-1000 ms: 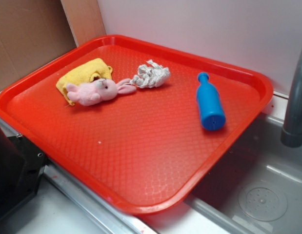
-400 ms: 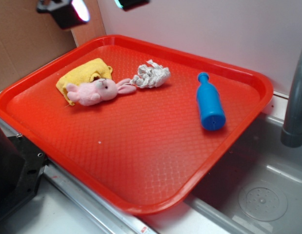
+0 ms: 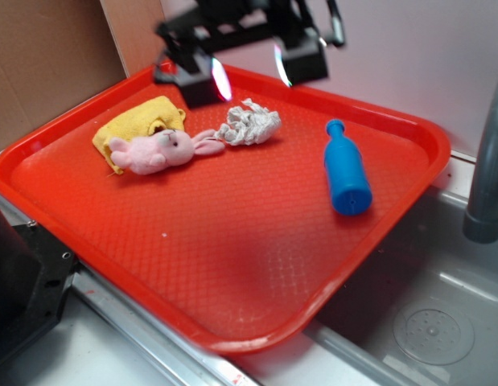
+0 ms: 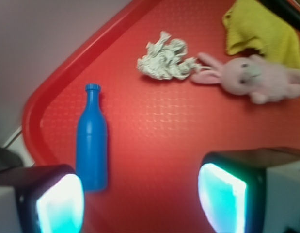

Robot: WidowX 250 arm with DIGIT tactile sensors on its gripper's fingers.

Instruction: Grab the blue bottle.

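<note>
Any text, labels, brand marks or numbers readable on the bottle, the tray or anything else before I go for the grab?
None readable in either view.
Blue bottle: plain, no label showing.
Red tray: only an embossed texture, no lettering.
Pink bunny, yellow cloth, crumpled white wad: no print visible.
Pincer: motion-blurred, no marks legible.

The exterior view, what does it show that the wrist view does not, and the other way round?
Only the exterior view shows the sink, the faucet and the whole gripper hanging open above the tray. Only the wrist view shows the glowing pads from close. Both show the bottle lying down, the bunny, the yellow cloth and the crumpled paper.
</note>
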